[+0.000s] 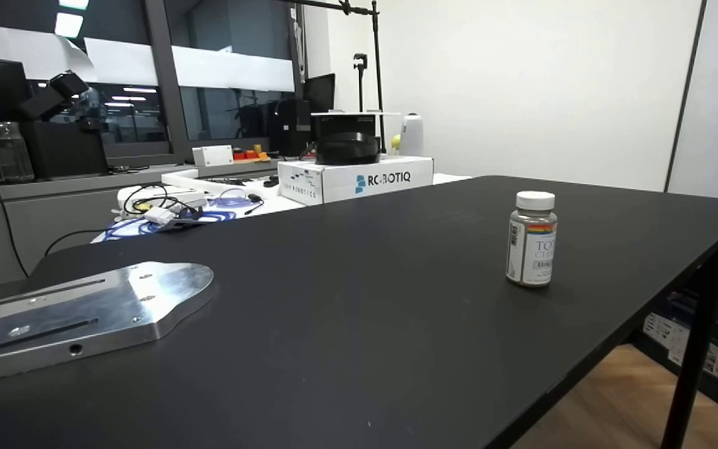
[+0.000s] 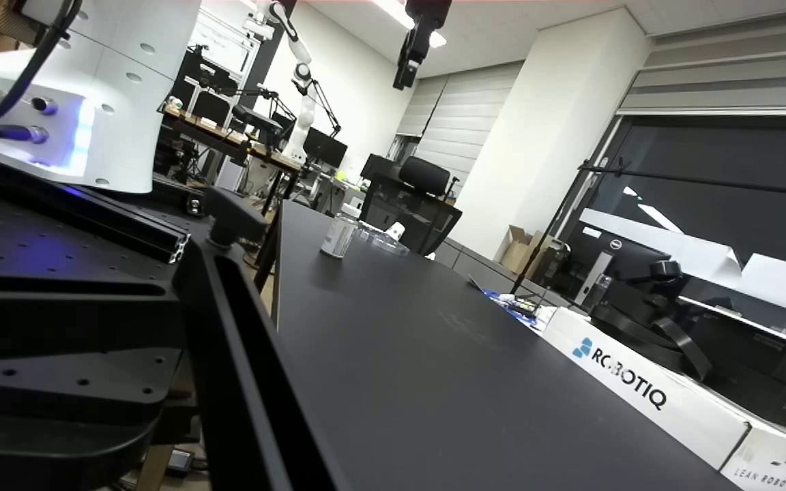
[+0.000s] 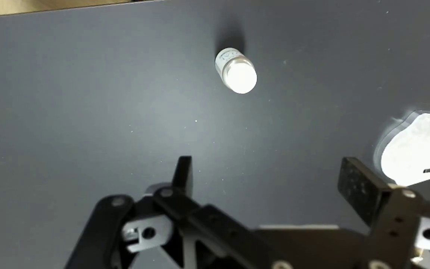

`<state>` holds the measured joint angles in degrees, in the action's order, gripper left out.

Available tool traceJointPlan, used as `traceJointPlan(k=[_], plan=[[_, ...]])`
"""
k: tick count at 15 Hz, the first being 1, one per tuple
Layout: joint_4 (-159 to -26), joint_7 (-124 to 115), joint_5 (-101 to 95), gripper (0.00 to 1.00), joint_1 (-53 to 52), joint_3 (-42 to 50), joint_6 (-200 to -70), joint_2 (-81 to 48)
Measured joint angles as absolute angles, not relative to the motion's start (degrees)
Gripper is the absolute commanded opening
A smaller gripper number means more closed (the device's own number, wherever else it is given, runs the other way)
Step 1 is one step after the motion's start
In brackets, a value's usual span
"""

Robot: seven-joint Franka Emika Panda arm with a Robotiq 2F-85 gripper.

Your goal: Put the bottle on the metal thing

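White-capped bottle [image 1: 531, 240] upright near one edge of the worktop [image 1: 346, 312], metal plate [image 1: 116, 299] lying flat farther in from that edge, well apart — claw [image 3: 273, 183] above, spread wide

2 white robot arms [image 2: 307, 106] and a Robotiq box [image 1: 359, 181] show a robotics lab.
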<state>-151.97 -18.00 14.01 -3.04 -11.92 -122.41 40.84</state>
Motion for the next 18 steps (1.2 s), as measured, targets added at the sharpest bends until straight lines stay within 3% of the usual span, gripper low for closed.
traceJointPlan(k=[7,18], plan=[[-152.0,-19.8,12.8,1.00,-4.3,-18.2,-139.6,23.5],[-151.1,-28.0,1.0,1.00,-4.7,-18.0,-147.8,4.2]])
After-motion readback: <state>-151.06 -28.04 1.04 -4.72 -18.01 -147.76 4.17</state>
